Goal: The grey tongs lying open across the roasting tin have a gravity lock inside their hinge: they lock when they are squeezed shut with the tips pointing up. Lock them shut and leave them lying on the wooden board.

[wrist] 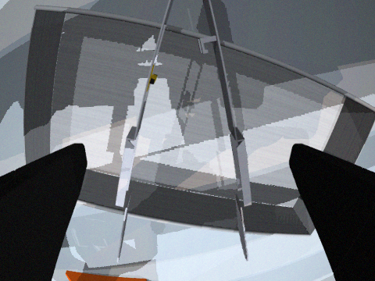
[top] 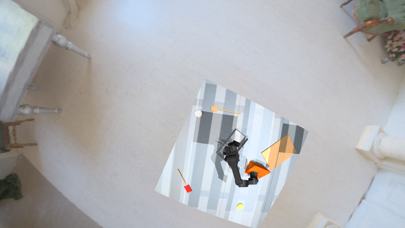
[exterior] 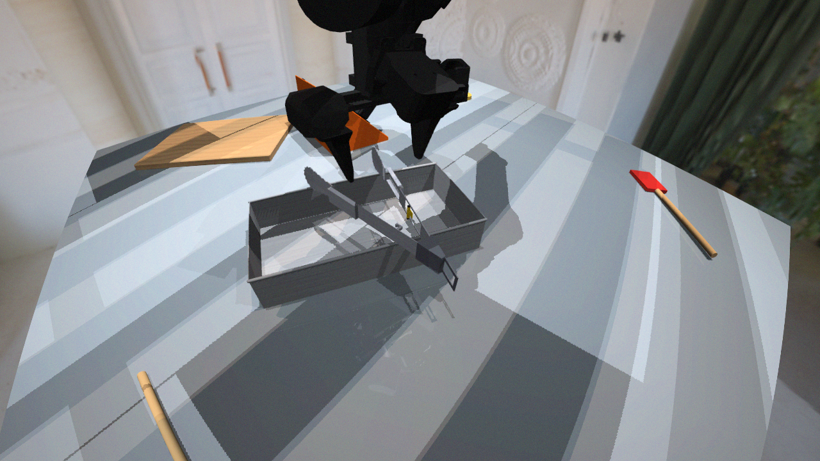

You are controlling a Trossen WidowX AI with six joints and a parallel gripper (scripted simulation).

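The grey tongs [exterior: 428, 257] [wrist: 241, 172] lie open across the roasting tin [exterior: 315, 280] [wrist: 176, 203]. Their hinge end, with a thin loop, overhangs one long wall; their two flat tips stick out past the opposite wall. A small yellow part [exterior: 409, 212] [wrist: 151, 80] shows on one arm. My gripper [exterior: 385, 169] [wrist: 191, 154] is open and empty, pointing down above the tin near the tips' end. In the wrist view both tong arms appear between my widely spread fingers, below them. The wooden board [top: 278, 151] [exterior: 229, 137] lies apart from the tin with nothing on it.
An orange angled block [top: 256, 169] [exterior: 366, 132] stands by the arm, between tin and board. A red-headed spatula [top: 188, 188] [exterior: 647, 180], a wooden spatula [top: 214, 108] [exterior: 148, 389], a white disc [top: 198, 113] and a yellow disc [top: 240, 206] lie farther out.
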